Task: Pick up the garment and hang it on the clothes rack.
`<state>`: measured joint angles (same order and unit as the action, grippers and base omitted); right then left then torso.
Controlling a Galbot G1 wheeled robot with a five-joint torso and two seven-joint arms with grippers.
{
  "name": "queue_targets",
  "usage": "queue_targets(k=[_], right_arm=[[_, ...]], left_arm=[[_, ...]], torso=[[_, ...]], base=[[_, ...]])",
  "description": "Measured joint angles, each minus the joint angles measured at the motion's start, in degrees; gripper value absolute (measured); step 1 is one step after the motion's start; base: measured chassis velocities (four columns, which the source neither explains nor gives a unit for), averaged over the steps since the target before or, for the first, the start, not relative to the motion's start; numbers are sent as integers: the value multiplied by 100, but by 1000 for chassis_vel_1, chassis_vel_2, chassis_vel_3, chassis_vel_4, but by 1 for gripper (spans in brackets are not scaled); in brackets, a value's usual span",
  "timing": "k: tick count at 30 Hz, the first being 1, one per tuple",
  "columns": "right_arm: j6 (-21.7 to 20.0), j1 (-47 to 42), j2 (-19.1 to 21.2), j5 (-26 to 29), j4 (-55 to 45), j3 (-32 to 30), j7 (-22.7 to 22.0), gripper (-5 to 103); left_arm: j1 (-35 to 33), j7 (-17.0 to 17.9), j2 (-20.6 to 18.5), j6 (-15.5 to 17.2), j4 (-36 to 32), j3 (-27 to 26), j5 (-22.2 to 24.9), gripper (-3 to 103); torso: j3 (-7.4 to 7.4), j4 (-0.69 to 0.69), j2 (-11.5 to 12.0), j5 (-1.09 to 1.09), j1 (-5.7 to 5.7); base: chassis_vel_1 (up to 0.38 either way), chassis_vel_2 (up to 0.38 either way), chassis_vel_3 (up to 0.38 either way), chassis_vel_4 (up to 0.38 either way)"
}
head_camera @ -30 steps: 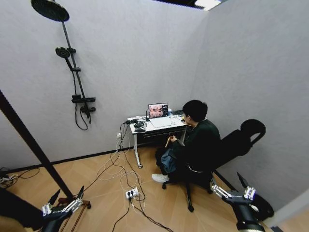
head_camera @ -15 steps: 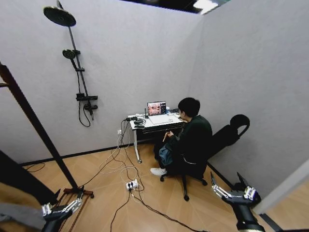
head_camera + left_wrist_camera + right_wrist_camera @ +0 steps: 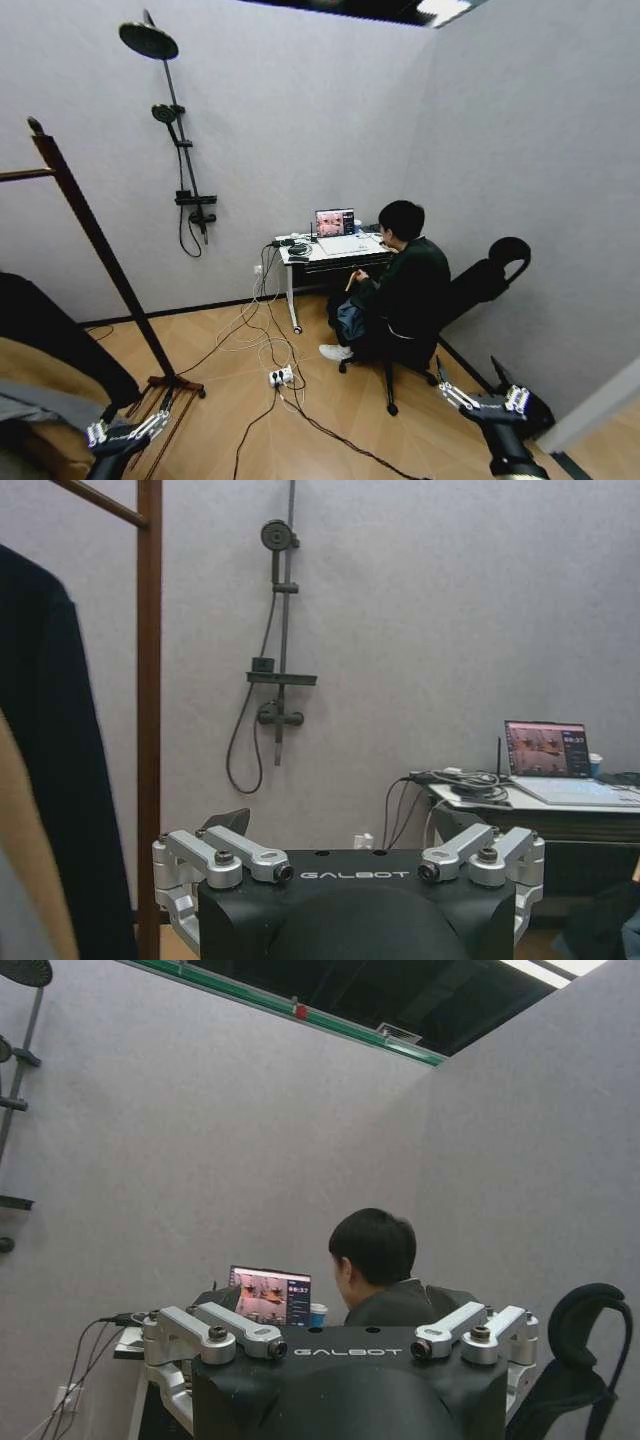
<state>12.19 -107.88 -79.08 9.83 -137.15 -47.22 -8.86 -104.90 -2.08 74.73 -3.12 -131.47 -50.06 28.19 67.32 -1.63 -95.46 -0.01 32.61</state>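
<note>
The clothes rack [image 3: 103,250] is a dark reddish-brown wooden frame at the left, with a knob-topped post and a top rail [image 3: 20,175] running off the left edge. The black garment [image 3: 55,335] hangs low at the left beside the post, its top out of view. A tan coat [image 3: 40,378] and grey fabric [image 3: 35,410] lie in front of it. In the left wrist view the garment [image 3: 50,780] shows beside the rack post [image 3: 150,730]. My left gripper [image 3: 137,408] is open, low, just right of the garments. My right gripper [image 3: 467,372] is open at the lower right.
A person sits on a black chair [image 3: 490,280] at a small desk [image 3: 330,255] with a laptop [image 3: 335,222]. Cables and a power strip [image 3: 280,377] trail over the wood floor. A shower fixture [image 3: 185,170] hangs on the back wall.
The head camera has swung left, bringing the rack post, its rail and the hanging garments further into view. Both grippers hold the same open pose.
</note>
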Motion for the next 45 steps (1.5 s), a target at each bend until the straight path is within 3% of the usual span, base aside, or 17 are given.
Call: queue_targets(k=[6, 11, 34, 45], right_arm=[[0, 0, 0, 0, 0, 0, 0, 100], [0, 0, 0, 0, -1, 1, 0, 100], [0, 0, 0, 0, -1, 0, 0, 100], [0, -1, 0, 0, -1, 0, -1, 100]], left_arm=[[-1, 2, 0, 0, 0, 0, 0, 100], [0, 2, 0, 0, 0, 0, 0, 100], [0, 0, 0, 0, 0, 0, 0, 100], [0, -1, 0, 0, 0, 0, 0, 100]], torso=[[-1, 4, -2, 0, -5], [-1, -1, -2, 1, -3], [-1, 0, -1, 2, -1], [0, 0, -2, 4, -1]], base=[[111, 59, 58, 102], [12, 6, 3, 16], [6, 8, 9, 5], [138, -133, -132, 137]])
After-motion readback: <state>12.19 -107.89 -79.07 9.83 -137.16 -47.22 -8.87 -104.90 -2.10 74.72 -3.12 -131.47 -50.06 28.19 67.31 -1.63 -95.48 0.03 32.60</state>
